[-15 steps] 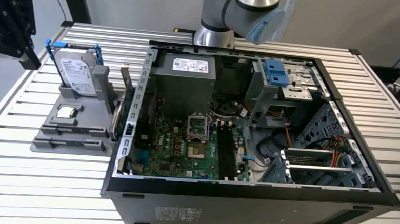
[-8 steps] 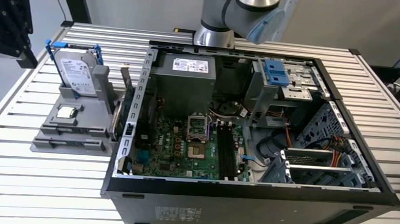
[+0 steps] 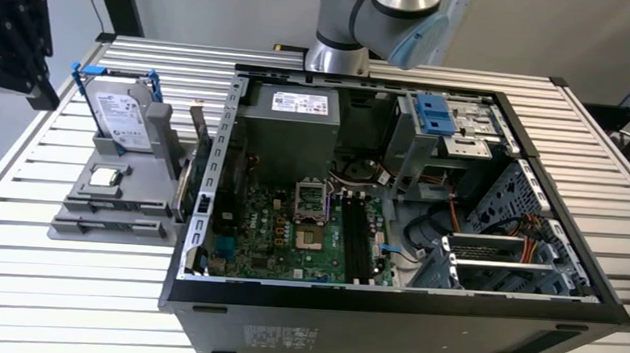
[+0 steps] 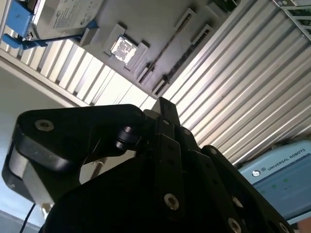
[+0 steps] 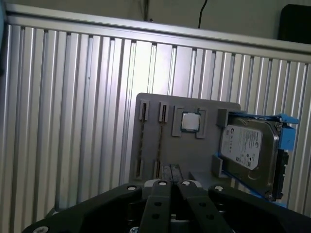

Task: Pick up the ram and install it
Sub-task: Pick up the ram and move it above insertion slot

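Note:
The ram [image 3: 199, 150] looks like two thin dark sticks lying in the long slots of the grey holder [image 3: 131, 191], beside the open computer case. In the first wrist view, two dark narrow bars [image 5: 170, 172] at the holder's edge are these sticks. They lie just beyond my gripper [image 5: 171, 185]. The gripper is shut with nothing between its fingers, and it hangs well above the holder. It also appears in the second wrist view as my gripper [image 4: 165, 109]. The motherboard's long black memory slots [image 3: 357, 239] lie inside the case.
The holder also carries a silver hard drive in a blue frame [image 3: 118, 114] and a small square CPU chip [image 3: 105, 176]. The open case wall [image 3: 213, 155] rises right beside the holder. A black fixture [image 3: 15, 39] stands off the table's far corner, on the exterior view's left.

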Robot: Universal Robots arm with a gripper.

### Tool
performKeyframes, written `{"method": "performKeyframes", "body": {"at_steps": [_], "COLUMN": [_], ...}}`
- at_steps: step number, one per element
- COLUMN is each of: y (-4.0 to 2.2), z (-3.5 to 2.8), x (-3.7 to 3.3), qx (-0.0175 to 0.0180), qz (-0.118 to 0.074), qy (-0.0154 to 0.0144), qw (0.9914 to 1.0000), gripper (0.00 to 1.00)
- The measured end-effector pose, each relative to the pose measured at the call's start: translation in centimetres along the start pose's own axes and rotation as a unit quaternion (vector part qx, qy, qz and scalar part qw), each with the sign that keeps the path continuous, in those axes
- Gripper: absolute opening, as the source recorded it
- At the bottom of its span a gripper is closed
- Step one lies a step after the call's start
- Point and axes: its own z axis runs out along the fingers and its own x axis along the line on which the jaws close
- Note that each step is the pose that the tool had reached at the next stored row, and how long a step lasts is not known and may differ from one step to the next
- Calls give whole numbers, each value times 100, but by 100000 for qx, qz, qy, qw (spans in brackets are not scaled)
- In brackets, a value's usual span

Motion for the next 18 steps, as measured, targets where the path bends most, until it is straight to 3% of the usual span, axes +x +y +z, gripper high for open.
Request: {"method": "performKeyframes", "body": {"at_steps": [3, 7, 10, 18], "y": [0, 0, -1, -1], "z": [16, 26, 30, 30], "x": [1, 1, -1, -1], "qx": [47, 62, 329, 375], "qz": [843, 1408, 1451, 1449], "qy": [320, 1260, 1856, 1902], "qw": [99996, 99982, 99972, 99971], "gripper": [0, 0, 0, 0]}}
